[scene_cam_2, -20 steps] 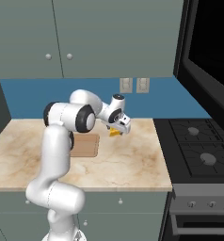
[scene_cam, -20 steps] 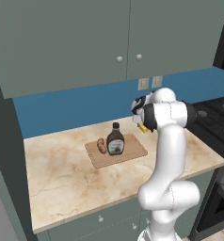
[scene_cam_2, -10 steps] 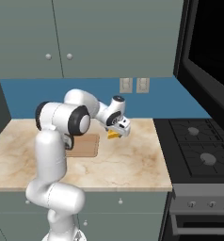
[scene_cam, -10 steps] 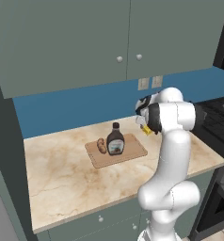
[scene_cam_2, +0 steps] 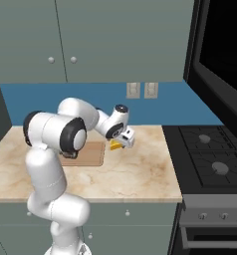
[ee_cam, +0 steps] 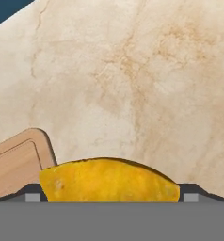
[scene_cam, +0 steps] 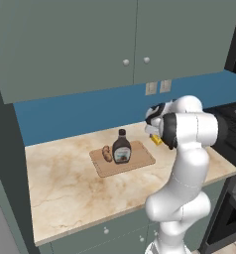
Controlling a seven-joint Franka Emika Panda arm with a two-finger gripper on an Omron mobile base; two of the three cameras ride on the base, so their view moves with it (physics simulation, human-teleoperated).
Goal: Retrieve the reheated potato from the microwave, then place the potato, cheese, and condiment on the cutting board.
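Observation:
The yellow cheese (ee_cam: 109, 181) wedge is held above the marble counter just right of the cutting board (scene_cam: 140, 158), between the fingertips of my gripper (ee_cam: 112, 195). The jaws are closed on it, and in the hand view the wedge spans the whole gap. From the right base view the gripper (scene_cam_2: 121, 142) points down over the cheese (scene_cam_2: 115, 145). The potato (scene_cam: 107, 153) and the condiment (scene_cam: 122, 147) bottle stand side by side on the board. A tall dark glass front (scene_cam_2: 220, 55) hangs over the stove; I cannot tell whether it is the microwave.
A black stove (scene_cam_2: 210, 157) adjoins the counter's right end. Grey wall cabinets (scene_cam: 135, 44) hang above, and two wall outlets (scene_cam_2: 142, 90) sit on the blue backsplash. Bare marble counter (scene_cam: 65, 183) stretches left and in front of the board.
The hand has sunk a little lower with the cheese and drifted slightly toward the board. The jaws have stayed closed on the cheese.

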